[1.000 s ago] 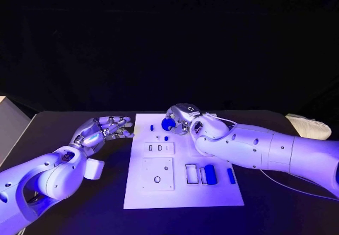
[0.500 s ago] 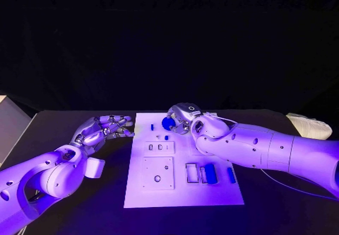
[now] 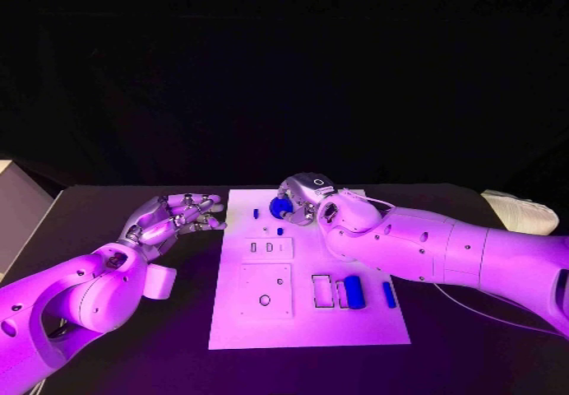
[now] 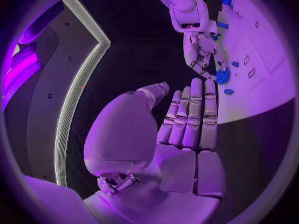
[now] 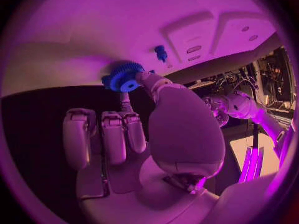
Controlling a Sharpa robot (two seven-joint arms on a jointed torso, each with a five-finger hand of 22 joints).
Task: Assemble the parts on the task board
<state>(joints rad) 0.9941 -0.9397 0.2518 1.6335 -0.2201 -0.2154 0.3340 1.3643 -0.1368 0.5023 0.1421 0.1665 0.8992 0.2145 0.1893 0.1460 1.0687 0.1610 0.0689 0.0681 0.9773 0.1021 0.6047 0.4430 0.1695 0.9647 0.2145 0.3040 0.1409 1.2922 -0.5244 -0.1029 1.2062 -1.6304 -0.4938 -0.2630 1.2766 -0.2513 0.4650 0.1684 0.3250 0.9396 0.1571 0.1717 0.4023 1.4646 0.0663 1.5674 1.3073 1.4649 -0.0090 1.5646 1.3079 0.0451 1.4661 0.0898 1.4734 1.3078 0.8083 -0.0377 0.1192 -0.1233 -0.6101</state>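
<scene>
The white task board [image 3: 308,329] lies mid-table. At its far end my right hand [image 3: 305,196] pinches a blue gear [image 3: 282,207] between thumb and a finger, just above the board; the right wrist view shows the gear [image 5: 123,76] at the fingertips, close to a small blue peg [image 5: 161,52] standing in the board. My left hand [image 3: 178,216] hovers off the board's left edge, fingers stretched out and holding nothing. The left wrist view shows its straight fingers [image 4: 190,114] pointing toward the right hand [image 4: 202,50] and the gear [image 4: 222,76].
Two small blue pegs [image 3: 255,214] [image 3: 279,231] stand near the far end. A blue cylinder [image 3: 352,292] and a thin blue bar [image 3: 389,294] lie at the near right. Two raised white blocks [image 3: 267,247] [image 3: 263,290] sit on the left half of the board.
</scene>
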